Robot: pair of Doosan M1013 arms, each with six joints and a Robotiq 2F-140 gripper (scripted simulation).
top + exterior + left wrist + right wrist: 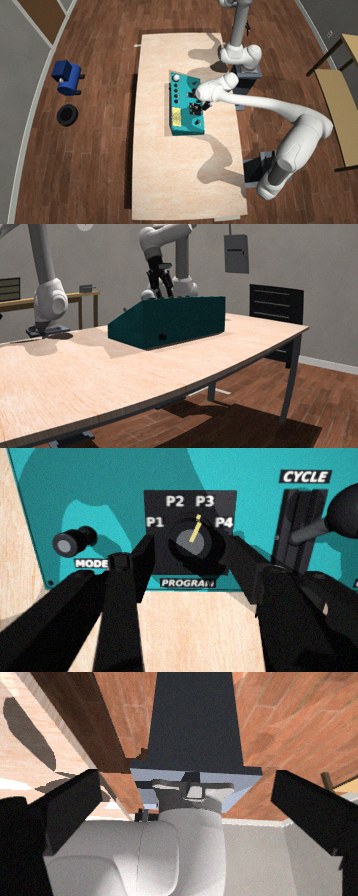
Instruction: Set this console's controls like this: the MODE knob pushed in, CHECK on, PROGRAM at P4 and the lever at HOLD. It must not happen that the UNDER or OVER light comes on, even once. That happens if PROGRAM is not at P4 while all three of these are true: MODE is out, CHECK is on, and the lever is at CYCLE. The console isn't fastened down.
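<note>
The teal console [186,130] [183,319] stands on the table. The left gripper [198,100] [163,295] [192,543] is part open, its fingers on either side of the PROGRAM knob [186,544], with gaps visible. The knob's yellow pointer is at P3. The MODE knob [64,545] [197,122] stands out on its stem. The lever [345,513] has a black ball and leans toward the CYCLE end; the HOLD label is hidden. The CHECK switch [194,82] is too small to read. The right gripper [187,774] is wide open and empty, away from the console.
A white dome [175,77] [148,294], several small dark lamps and a yellow note [176,117] are on the console's top. A black knob [162,336] is on its back. The wooden table [163,177] [95,388] has its edge near both arm bases. The right arm stands beyond the console's dome end.
</note>
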